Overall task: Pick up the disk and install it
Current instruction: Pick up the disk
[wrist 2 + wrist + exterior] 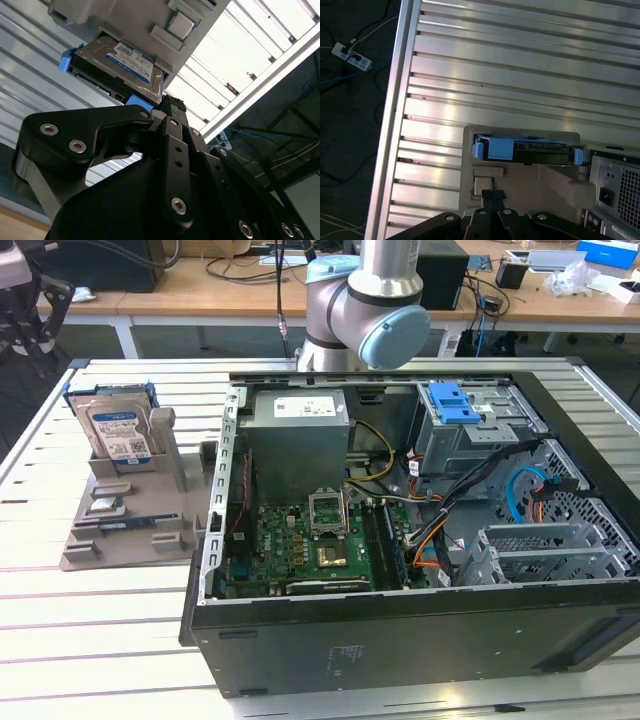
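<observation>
Disk [117, 430] upright in holder [150, 522] on table [90, 640], to the exterior view's left of computer case [400, 645].

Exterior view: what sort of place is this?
Likely a robotics lab or workshop: an open computer case lies on a slatted metal table by a robot arm, with cable-strewn desks behind.

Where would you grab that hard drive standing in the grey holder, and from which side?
Probably the upper part of the disk, pinched across its two broad faces, coming straight down from above. It stands on edge in the grey holder with its lower part sunk in the slot, but most of the disk and the blue rails stand clear.
</observation>
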`<action>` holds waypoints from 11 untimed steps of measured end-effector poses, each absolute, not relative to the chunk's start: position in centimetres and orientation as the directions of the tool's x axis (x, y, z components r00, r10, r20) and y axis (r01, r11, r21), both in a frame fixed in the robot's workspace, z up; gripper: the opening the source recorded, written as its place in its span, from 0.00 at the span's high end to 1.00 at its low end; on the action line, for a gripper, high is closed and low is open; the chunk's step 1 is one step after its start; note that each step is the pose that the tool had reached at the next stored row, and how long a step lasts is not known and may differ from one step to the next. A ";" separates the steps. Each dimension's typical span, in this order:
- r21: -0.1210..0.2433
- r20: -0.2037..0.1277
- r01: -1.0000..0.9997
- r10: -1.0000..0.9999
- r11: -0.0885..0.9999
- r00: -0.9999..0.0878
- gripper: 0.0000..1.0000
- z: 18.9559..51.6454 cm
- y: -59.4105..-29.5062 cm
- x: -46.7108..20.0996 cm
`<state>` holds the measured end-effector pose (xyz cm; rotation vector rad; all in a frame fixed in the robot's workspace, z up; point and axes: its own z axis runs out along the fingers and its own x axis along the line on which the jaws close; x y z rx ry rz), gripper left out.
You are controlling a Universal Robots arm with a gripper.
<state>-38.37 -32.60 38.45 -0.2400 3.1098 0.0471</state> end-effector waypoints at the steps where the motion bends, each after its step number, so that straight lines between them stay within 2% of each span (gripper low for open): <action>1: 0.028 -0.025 -0.164 -0.164 0.986 -0.986 0.89 38.5 -32.6 -38.4; 11: 0.028 -0.024 -0.195 -0.195 0.980 -0.981 0.89 38.5 -32.6 -38.4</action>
